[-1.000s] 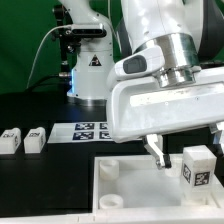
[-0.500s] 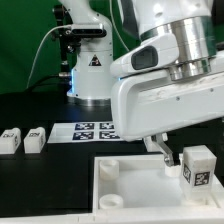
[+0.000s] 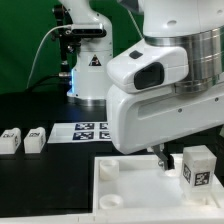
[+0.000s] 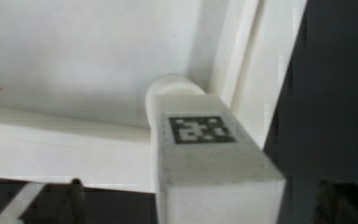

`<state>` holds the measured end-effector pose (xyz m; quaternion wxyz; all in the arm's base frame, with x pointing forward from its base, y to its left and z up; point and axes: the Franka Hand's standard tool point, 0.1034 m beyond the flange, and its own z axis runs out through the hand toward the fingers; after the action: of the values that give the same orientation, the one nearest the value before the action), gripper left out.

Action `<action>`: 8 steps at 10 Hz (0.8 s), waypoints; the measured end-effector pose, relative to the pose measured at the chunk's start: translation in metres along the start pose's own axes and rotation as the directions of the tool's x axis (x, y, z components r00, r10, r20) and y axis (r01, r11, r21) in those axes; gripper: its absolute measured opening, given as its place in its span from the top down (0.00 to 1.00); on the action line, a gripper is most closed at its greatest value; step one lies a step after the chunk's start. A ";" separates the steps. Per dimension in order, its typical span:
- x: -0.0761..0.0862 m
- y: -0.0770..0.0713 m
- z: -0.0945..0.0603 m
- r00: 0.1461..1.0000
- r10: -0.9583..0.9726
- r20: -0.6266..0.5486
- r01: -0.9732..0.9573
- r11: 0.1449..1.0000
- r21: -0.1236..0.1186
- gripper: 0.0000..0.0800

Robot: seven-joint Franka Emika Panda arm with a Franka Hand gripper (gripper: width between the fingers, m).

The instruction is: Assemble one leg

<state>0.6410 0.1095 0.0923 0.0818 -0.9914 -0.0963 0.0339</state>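
Note:
A white leg (image 3: 197,165) with a square marker stands upright on the right part of the large white panel (image 3: 125,185). My gripper (image 3: 166,158) hangs low over the panel, with its open fingers on either side of that leg. In the wrist view the same leg (image 4: 208,150) fills the middle, standing upright at the panel's raised rim (image 4: 247,60). A dark fingertip (image 4: 64,200) shows on one side of it and the other on the far side, each with a gap to the leg. The jaws are open and hold nothing.
Two more white legs (image 3: 10,139) (image 3: 35,139) lie on the black table at the exterior view's left. The marker board (image 3: 90,130) lies behind the panel. The robot's base (image 3: 90,75) stands at the back before a green backdrop.
My wrist has turned, and the arm's housing has swung across the view. The fingers have shifted a little toward the standing leg. The legs and the panel have not moved.

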 end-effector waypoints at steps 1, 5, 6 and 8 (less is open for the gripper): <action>-0.001 0.000 0.002 1.000 0.007 0.003 -0.007 1.000 0.000 0.19; -0.001 0.001 0.003 1.000 0.009 0.004 -0.009 1.000 0.000 0.49; -0.001 0.000 0.003 1.000 0.009 0.005 -0.009 1.000 0.000 0.49; -0.001 0.001 0.003 1.000 0.009 0.004 -0.009 1.000 0.000 0.64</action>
<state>0.6397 0.1091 0.0893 0.0815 -0.9917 -0.0921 0.0362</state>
